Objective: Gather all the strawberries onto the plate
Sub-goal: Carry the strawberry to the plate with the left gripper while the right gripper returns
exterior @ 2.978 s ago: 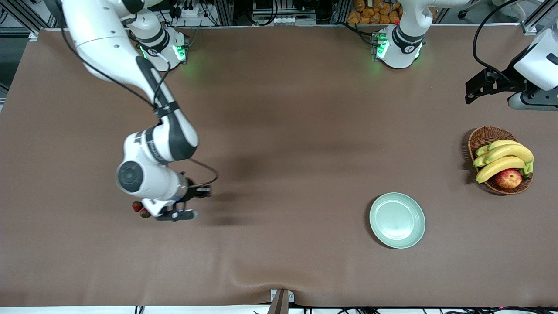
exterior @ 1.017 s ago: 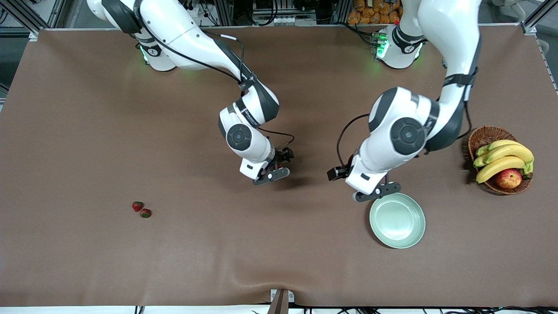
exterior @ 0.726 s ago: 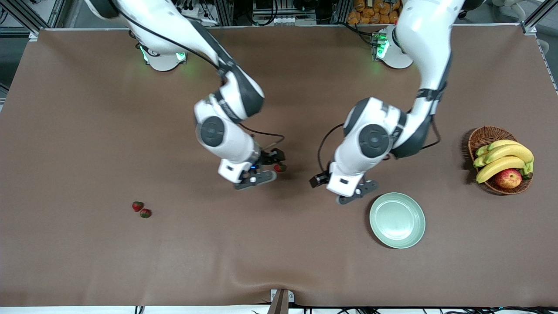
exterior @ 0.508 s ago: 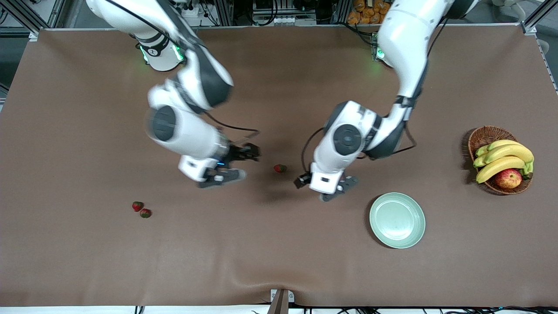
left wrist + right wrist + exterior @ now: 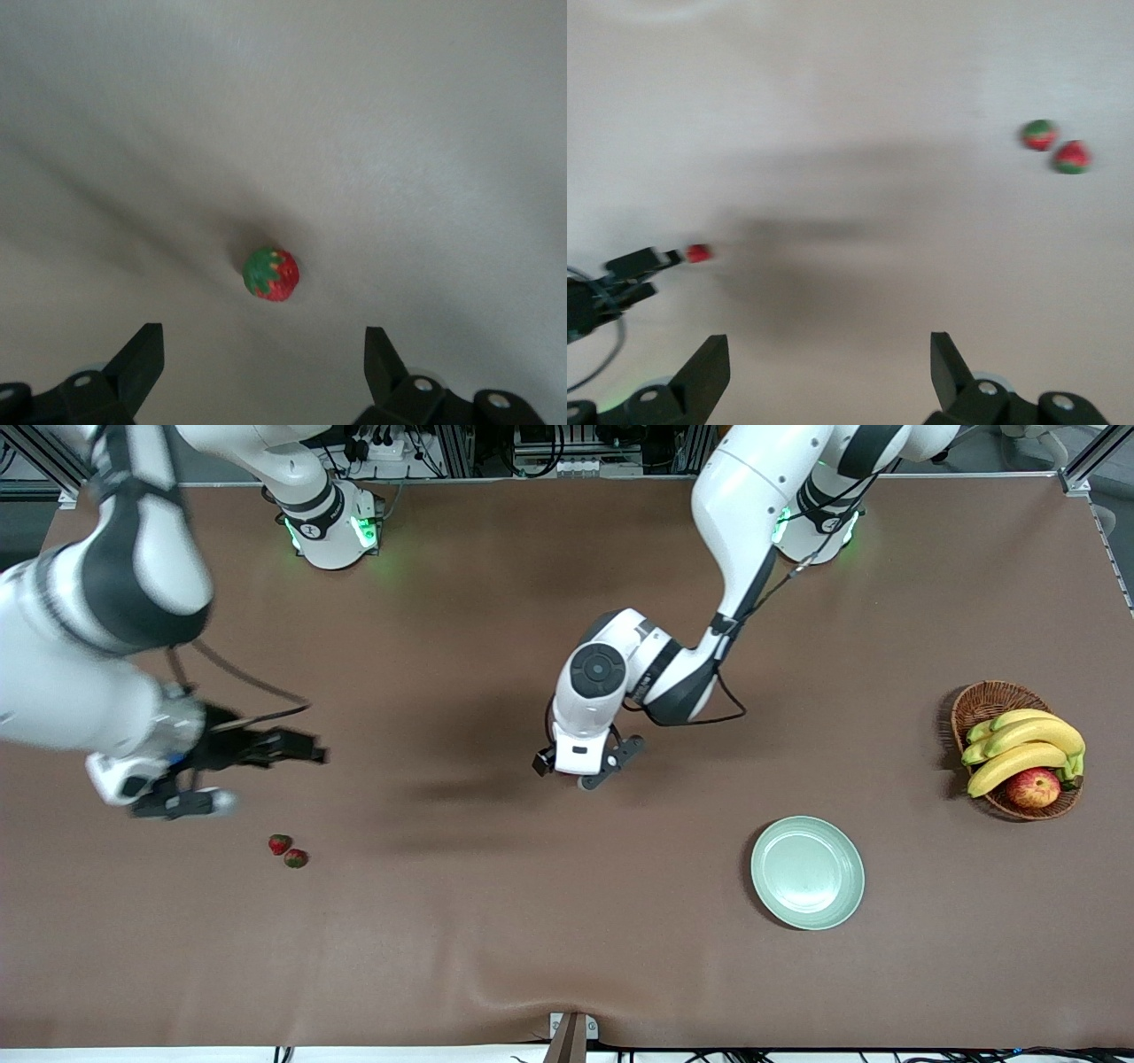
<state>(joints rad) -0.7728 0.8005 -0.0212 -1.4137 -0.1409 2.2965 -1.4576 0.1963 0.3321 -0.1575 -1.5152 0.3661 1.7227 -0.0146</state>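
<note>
light: bright, even | shadows: soft on table point(image 5: 496, 921) | blur: right wrist view, perhaps motion

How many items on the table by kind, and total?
Strawberries: 3; two side by side toward the right arm's end, one under the left end effector
Plate: 1
Wicker basket: 1
Bananas: 1 bunch; single fruits too overlapped to count
Apple: 1
Total: 7, counting the bunch as one

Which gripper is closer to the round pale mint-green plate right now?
Left. The left gripper hangs open over the mid-table, toward the plate and over a lone strawberry. The right gripper, open, is at the right arm's end, near two strawberries.
</note>
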